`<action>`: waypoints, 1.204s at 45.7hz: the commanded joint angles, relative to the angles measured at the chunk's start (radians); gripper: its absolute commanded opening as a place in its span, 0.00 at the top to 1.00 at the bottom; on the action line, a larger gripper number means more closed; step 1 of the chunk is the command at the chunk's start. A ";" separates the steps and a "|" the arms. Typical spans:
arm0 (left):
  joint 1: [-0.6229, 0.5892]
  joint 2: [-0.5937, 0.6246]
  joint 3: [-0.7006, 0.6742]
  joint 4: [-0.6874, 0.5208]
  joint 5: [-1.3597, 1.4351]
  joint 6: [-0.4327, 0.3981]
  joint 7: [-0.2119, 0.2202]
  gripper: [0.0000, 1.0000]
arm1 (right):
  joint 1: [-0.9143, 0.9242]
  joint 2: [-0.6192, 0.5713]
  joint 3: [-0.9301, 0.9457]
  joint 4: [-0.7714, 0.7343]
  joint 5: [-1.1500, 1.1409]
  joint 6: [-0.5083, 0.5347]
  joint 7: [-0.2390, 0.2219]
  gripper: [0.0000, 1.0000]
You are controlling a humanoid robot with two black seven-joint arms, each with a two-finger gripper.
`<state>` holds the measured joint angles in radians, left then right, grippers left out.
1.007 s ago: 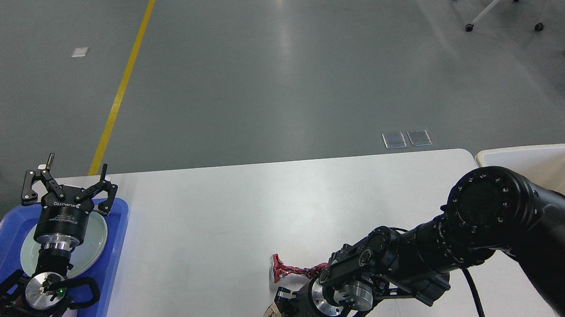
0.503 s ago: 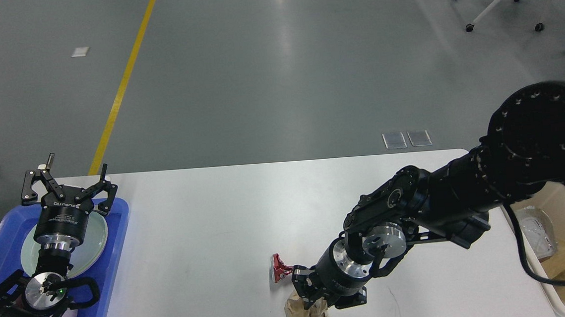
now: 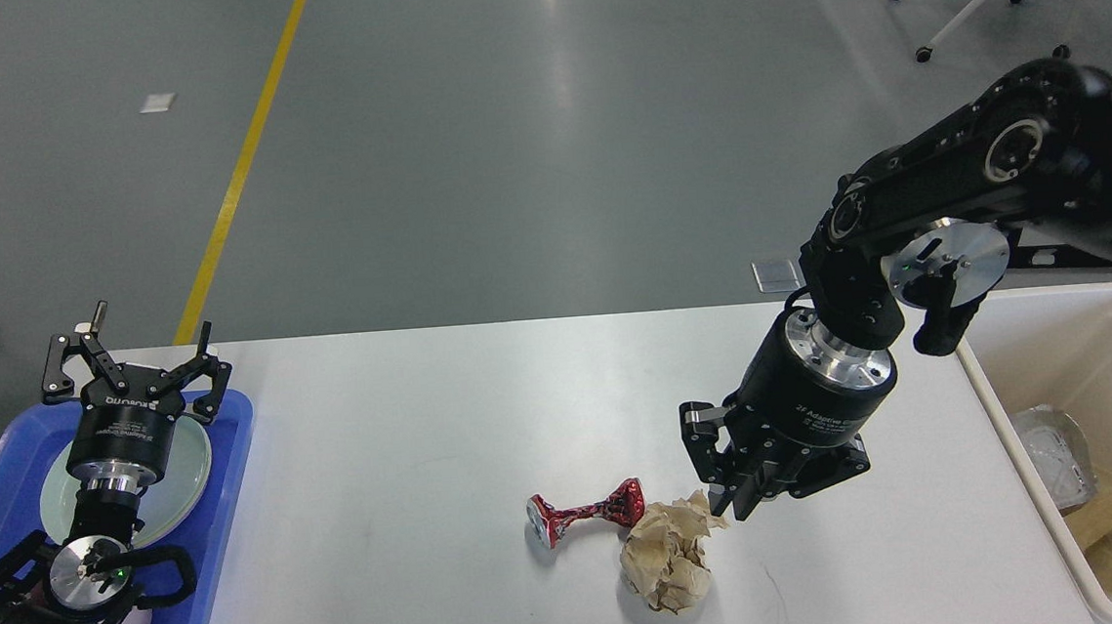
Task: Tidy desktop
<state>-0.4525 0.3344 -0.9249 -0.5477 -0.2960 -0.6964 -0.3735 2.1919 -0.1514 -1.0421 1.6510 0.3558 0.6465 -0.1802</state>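
Head view, looking forward and down across a wide white desktop (image 3: 446,418) with rounded corners, grey floor and a yellow line beyond.

At the left edge, a blue plastic tray (image 3: 233,452) holding a pale green plate (image 3: 190,470), seemingly the collecting spot for dishes. Above the plate, the left gripper (image 3: 134,366), fingers spread apart and holding nothing, pointing away from the camera.

Near the front middle of the desktop, two bits of rubbish: a crushed red drink can (image 3: 585,516), squeezed thin at the waist and lying on its side, and a crumpled ball of brown paper (image 3: 666,554), touching or nearly touching the can's right end.

Just right of the paper, the right gripper (image 3: 730,496), pointing down, fingertips near the paper's upper right edge. Fingers dark and seen at an angle; they are together. No clear sign of anything held.

At the right edge, a cream-white rectangular bin (image 3: 988,399) beside the desktop, already containing crumpled paper and a clear wrapper, so probably the place meant for rubbish.

Judgement: tidying partly done; can and paper remaining to go in the bin, with the right arm placed closest to both.
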 commanded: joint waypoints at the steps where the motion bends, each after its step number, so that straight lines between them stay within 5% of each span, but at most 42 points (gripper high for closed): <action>1: 0.000 0.000 0.000 0.000 0.000 0.000 0.001 0.02 | 0.008 0.001 -0.006 0.003 0.002 -0.013 0.001 1.00; 21: 0.000 0.000 0.000 0.000 0.000 0.000 -0.001 0.02 | 0.129 -0.005 -0.042 0.038 0.000 -0.061 -0.005 1.00; 42: 0.000 0.000 0.001 0.000 0.000 0.000 -0.001 0.02 | 0.465 -0.014 -0.136 0.076 -0.150 0.128 -0.061 1.00; 47: 0.000 0.000 0.000 0.000 0.000 0.000 -0.001 0.02 | 0.500 -0.007 -0.137 0.052 -0.222 0.117 -0.059 0.30; 55: 0.000 0.000 0.000 0.000 0.000 0.000 -0.001 0.02 | 0.503 -0.010 -0.137 0.049 -0.244 0.114 -0.059 0.00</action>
<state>-0.4525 0.3344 -0.9249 -0.5476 -0.2961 -0.6964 -0.3737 2.6930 -0.1592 -1.1795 1.7025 0.1220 0.7641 -0.2394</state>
